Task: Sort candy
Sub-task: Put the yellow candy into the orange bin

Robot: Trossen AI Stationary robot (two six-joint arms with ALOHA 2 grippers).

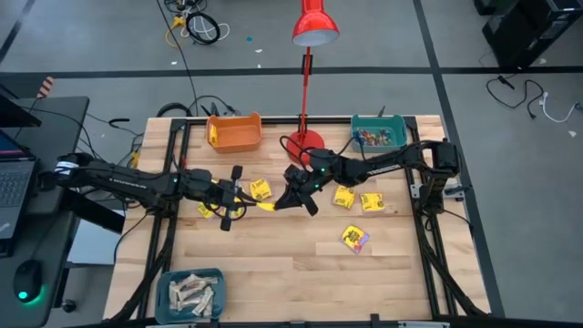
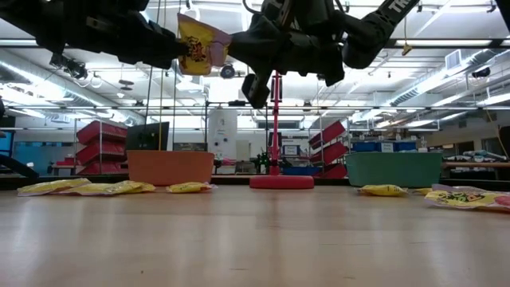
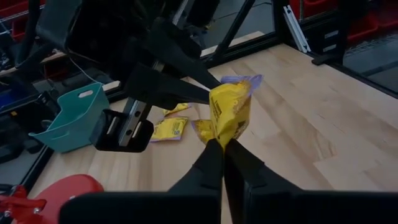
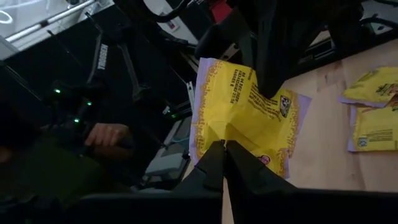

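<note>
While both arms meet above the middle of the wooden desk (image 1: pixel 273 273), the left hand (image 1: pixel 244 196) and right hand (image 1: pixel 290 199) are each pinched shut on one yellow candy packet (image 3: pixel 231 112), held in the air between them. Sorting looks partly done: the teal bin at the near left (image 1: pixel 168 293) holds pale bars, the far teal bin (image 1: pixel 357 138) small coloured pieces, the orange bin (image 1: pixel 235 132) something yellow. Several loose yellow packets (image 1: pixel 344 197) remain on the desk.

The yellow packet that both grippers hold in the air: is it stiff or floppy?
Probably floppy and light: the yellow packet looks creased where the right gripper pinches it, and thin fingertips alone keep it aloft. The left gripper also grips it.
</note>
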